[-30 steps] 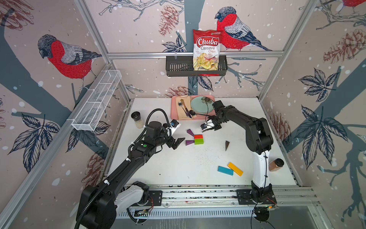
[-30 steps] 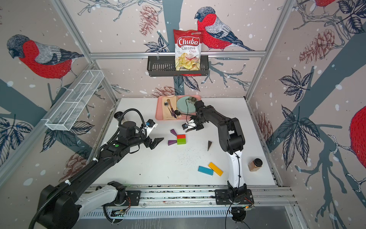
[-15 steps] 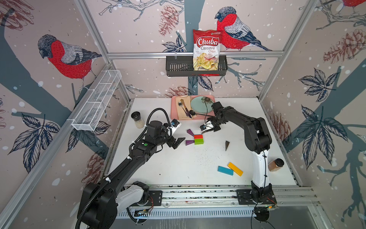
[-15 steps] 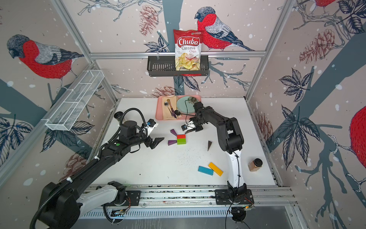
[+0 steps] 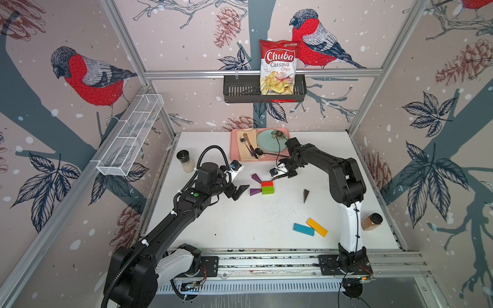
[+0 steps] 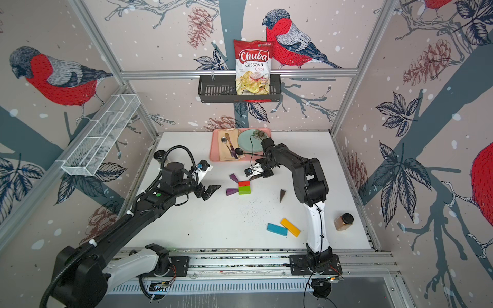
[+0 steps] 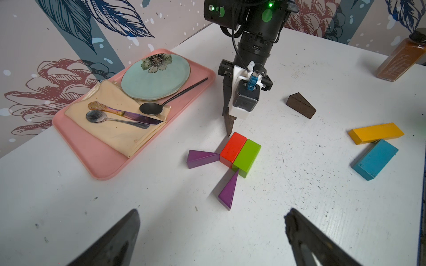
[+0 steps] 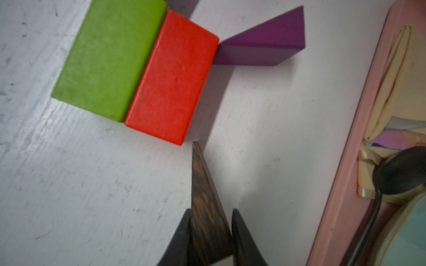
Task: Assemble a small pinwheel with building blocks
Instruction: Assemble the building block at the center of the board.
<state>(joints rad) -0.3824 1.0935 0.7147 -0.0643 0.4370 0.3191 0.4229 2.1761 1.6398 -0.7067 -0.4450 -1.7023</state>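
Top view: right gripper point(image 5: 278, 175) is hovering with the hub point(image 5: 267, 187) just ahead of its tips. Left gripper point(image 5: 240, 192) is standing wide open, a purple wedge point(image 5: 255, 191) just ahead.

Left wrist: dark brown wedge point(image 7: 230, 124) is hanging point-down by the red brick point(image 7: 232, 147).

Right wrist: the jaws are clamping the wedge, its tip nearly touching the brick's corner. Best lowered flat and released gently, without nudging the hub.

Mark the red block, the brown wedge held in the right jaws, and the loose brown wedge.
red block point(image 5: 267, 183): in a top view, middle of its top face.
held brown wedge point(image 8: 202, 195): right wrist view, grained face ahead of the jaws.
loose brown wedge point(image 7: 300, 107): left wrist view, middle of its side face.
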